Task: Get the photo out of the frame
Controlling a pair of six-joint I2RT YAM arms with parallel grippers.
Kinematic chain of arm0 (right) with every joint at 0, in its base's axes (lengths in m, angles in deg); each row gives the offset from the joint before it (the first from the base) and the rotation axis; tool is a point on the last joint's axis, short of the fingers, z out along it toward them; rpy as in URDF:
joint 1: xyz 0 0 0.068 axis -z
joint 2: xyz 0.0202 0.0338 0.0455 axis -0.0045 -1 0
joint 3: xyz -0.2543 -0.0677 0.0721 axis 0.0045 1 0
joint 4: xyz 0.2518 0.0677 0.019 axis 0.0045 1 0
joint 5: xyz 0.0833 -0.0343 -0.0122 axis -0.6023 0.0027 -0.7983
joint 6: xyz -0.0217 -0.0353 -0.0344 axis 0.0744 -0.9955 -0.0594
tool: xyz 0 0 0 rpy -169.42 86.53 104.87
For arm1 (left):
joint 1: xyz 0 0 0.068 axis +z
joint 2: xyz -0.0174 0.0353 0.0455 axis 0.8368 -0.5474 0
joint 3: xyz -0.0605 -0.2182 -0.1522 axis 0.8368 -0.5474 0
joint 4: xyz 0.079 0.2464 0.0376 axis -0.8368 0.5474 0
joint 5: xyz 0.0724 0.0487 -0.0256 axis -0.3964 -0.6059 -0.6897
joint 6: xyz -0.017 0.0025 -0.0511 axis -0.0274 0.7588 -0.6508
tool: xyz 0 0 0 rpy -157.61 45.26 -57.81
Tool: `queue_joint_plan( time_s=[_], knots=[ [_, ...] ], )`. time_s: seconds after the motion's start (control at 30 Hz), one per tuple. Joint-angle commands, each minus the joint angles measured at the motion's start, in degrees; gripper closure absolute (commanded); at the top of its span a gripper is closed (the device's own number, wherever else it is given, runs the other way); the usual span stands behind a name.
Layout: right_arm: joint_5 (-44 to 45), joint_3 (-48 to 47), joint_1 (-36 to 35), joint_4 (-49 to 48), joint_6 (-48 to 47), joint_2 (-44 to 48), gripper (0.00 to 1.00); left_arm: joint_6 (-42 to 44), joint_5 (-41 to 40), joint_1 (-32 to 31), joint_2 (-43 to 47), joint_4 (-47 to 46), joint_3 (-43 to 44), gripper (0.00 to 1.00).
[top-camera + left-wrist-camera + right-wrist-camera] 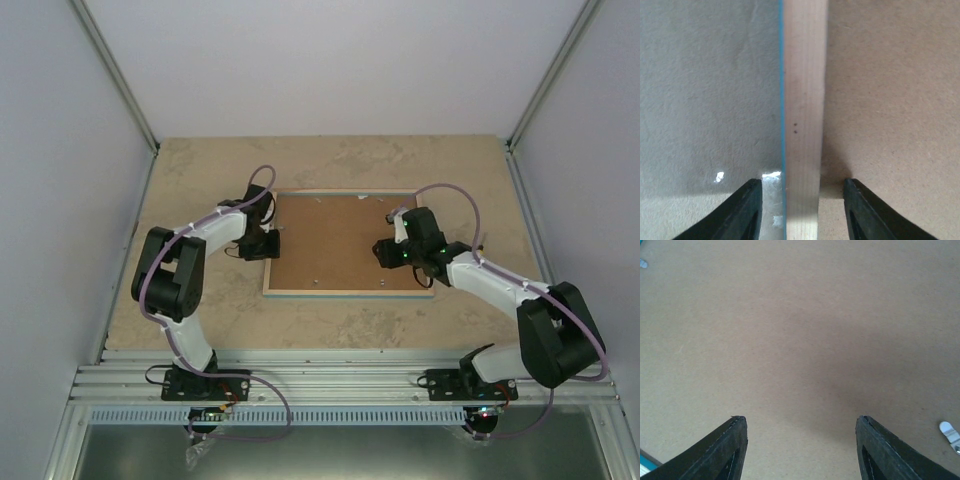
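straddling the turquoise-edged, brown-backed wooden frame [802,100], left jaws stood parted; right jaws gaped wide above it.

Frame [330,245]: matt brown fibreboard back, pale smooth wood rim, turquoise edge; table [200,170] mottled beige, stone-like

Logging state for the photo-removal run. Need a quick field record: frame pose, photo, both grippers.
frame: flat on table, brown fibreboard back up
photo: not visible
left gripper: open, fingers straddling the frame's left edge
right gripper: open over the backing, nothing between the fingers
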Motion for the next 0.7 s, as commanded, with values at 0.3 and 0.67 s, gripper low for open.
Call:
queue_joint_plan(
  time_s=[0.3,0.67],
  knots=[
    [8.0,0.2,-12.1,-0.8,-5.7,1.7,0.38,0.9,-1.4,0.2,-1.0,2.6,3.1,0.83],
    [17.7,-0.6,-25.8,0.9,-11.7,0.3,0.31,1.2,-5.7,0.2,3.8,3.6,3.6,1.00]
  ],
)
